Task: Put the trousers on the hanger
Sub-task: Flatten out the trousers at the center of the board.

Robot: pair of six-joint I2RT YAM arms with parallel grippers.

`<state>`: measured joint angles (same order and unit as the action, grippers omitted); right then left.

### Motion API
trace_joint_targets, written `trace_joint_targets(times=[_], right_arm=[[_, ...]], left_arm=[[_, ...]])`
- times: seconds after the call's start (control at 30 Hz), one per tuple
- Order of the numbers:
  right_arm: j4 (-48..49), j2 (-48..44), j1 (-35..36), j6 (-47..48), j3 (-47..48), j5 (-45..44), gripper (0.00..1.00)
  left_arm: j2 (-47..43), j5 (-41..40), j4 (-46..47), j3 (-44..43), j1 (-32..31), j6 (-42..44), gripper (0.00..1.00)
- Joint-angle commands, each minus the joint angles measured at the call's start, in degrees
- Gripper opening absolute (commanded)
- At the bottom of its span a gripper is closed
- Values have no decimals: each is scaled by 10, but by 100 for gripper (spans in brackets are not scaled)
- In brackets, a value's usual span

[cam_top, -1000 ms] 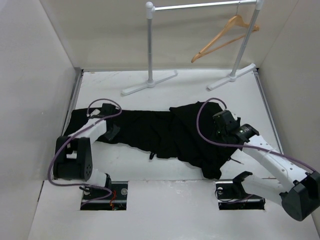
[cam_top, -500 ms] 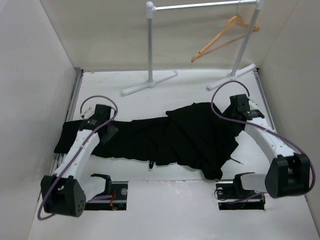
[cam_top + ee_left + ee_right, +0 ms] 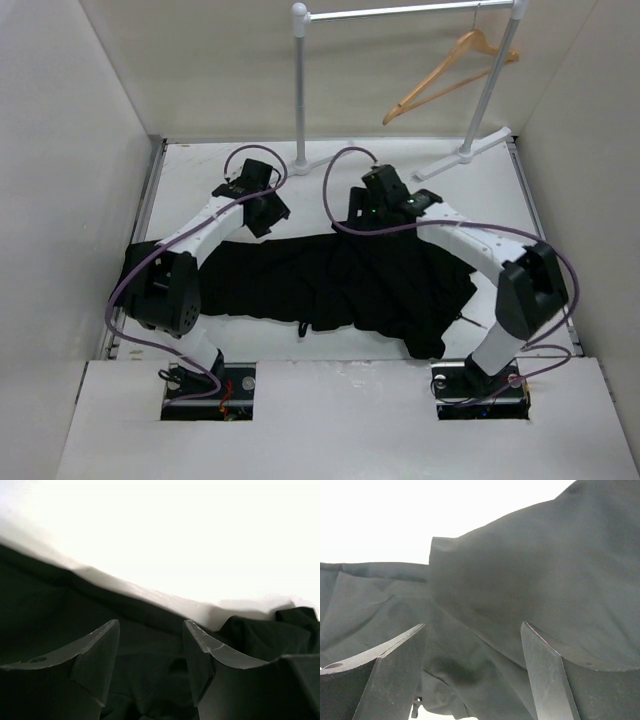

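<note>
Along far edge, trousers partly hidden.

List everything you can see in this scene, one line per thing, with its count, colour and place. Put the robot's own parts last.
trousers: one, black, spread out across the middle of the table
hanger: one, light tan wood, hanging from the rail at the far right
rail stand: one, grey metal, standing on two feet at the far edge
table: one, white, under everything
cables: two, purple, one looped along each arm
left arm: one, white and black, reaching over the trousers' far edge
right arm: one, white and black, reaching over the trousers
left pincer: one, dark, open above the fabric
right pincer: one, dark, open above the fabric
</note>
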<state>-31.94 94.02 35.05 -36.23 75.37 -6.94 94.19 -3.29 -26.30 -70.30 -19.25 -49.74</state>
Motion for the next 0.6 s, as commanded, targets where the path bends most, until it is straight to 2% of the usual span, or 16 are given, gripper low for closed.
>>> trace_joint_targets(times=[0.0,0.07,0.13,0.17,0.23,0.27,0.3,0.4,0.57], right_arm=[[-1,69,2,41,62,-7,79],[-15,96,2,44,86,-39,74],[-30,118,2,47,105,-73,64],[-38,125,2,49,111,-83,54],[-60,129,2,47,118,-104,26],[-65,122,2,43,114,-113,15],[-66,107,2,35,104,-120,8],[-53,16,-3,-8,42,-121,3],[-46,-197,-27,-103,-134,-120,1]], left_arm=[[12,42,25,-31,14,-12,51],[23,51,27,-33,15,-12,51],[28,56,31,-33,12,-12,51],[28,56,34,-33,9,-12,51],[30,56,39,-36,5,-12,51],[31,55,40,-40,2,-12,51],[33,53,41,-46,-1,-12,51],[43,53,42,-69,-15,-12,51],[68,62,42,-110,-55,-5,54]])
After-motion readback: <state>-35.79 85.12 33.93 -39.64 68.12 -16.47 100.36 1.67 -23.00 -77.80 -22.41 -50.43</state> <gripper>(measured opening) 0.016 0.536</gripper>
